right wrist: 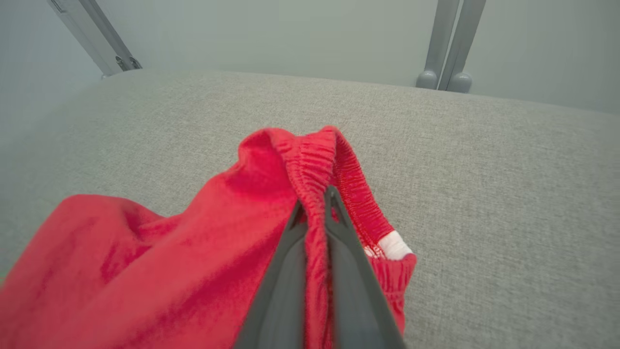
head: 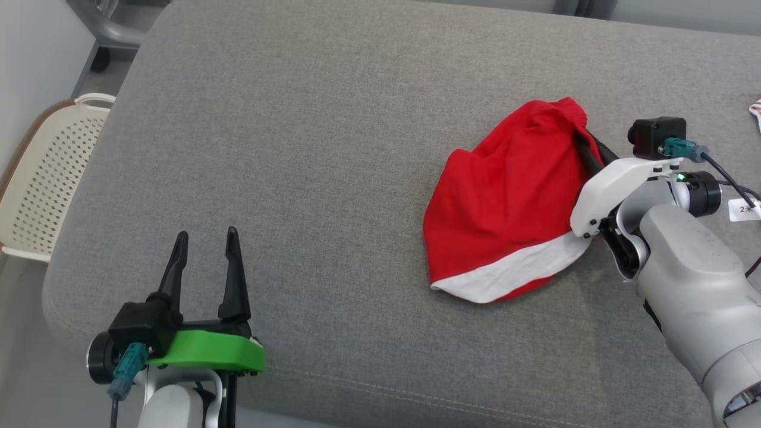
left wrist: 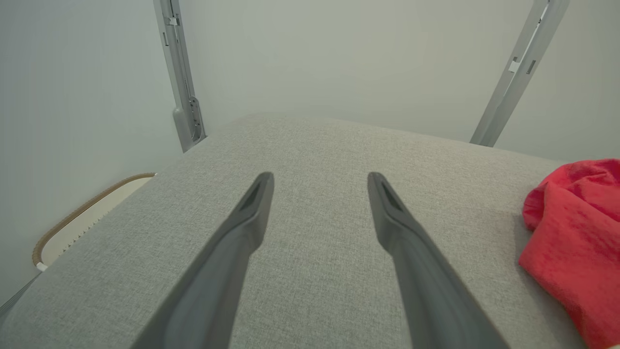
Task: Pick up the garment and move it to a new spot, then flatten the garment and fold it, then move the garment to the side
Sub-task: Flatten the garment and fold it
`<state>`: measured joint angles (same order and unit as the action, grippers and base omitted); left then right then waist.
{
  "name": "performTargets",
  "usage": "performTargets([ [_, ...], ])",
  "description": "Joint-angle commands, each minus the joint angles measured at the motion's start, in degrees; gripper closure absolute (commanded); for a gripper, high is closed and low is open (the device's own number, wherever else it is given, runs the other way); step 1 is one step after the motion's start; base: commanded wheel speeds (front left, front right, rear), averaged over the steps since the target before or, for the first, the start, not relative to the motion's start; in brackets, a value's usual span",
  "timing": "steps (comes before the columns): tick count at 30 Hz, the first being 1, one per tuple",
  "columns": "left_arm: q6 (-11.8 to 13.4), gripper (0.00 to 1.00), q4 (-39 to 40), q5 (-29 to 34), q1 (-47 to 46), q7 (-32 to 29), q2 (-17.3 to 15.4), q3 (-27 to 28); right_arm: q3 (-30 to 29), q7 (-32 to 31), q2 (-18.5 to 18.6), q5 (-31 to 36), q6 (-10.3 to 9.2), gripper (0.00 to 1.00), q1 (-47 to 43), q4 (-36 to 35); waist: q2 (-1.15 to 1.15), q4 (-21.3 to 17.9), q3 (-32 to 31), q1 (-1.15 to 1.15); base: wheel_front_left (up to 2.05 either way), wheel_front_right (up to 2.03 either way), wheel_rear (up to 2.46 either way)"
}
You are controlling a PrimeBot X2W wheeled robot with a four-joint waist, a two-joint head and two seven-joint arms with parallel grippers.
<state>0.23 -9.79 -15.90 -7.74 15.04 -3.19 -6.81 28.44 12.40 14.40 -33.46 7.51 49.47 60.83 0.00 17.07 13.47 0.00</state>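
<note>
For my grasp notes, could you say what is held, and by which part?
Right gripper pinches the red shorts by their elastic waistband; left gripper is empty.

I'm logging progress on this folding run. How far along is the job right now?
Done: the right pincer is shut on the elastic waistband of the red garment. In hand: the pick-up itself; the garment lies crumpled on the grey cushion, not yet lifted clear. Left: moving it, flattening, folding, setting it aside. The left pincer hangs open over bare cushion, apart from the cloth.
</note>
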Motion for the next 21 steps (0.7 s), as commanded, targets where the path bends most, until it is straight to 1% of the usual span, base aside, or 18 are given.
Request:
performTargets([
  [1,-0.17,0.00,-0.27,0.62,0.14,0.14,-0.04,0.63,0.48,1.21,0.47,-1.75,-0.04,1.00,-1.73,-1.44,0.00,-1.33,-1.35,0.00,0.00,0.00,0.00],
  [4,-0.17,0.00,-0.35,0.58,0.83,0.14,0.04,0.97,0.81,1.80,0.90,-3.33,-0.04,1.00,-2.90,-3.17,0.00,-2.23,-2.09,0.00,0.00,0.00,0.00],
  [12,-0.69,0.00,-0.73,1.22,2.85,0.14,0.13,2.13,1.81,2.51,3.47,-8.95,-0.04,1.00,-10.07,-12.82,0.00,-6.84,-4.60,0.00,0.00,0.00,0.00],
  [15,-0.92,0.00,-0.86,1.48,3.37,0.14,0.15,2.23,1.29,2.40,4.71,-10.83,-0.04,1.00,-12.72,-16.85,0.00,-8.51,-5.19,0.00,0.00,0.00,0.00],
  [21,-1.06,0.00,-1.13,1.59,3.90,0.14,0.19,2.45,-1.10,-0.36,6.20,-13.50,-0.04,1.00,-18.48,-26.13,0.00,-11.35,-6.06,0.00,0.00,0.00,0.00],
])
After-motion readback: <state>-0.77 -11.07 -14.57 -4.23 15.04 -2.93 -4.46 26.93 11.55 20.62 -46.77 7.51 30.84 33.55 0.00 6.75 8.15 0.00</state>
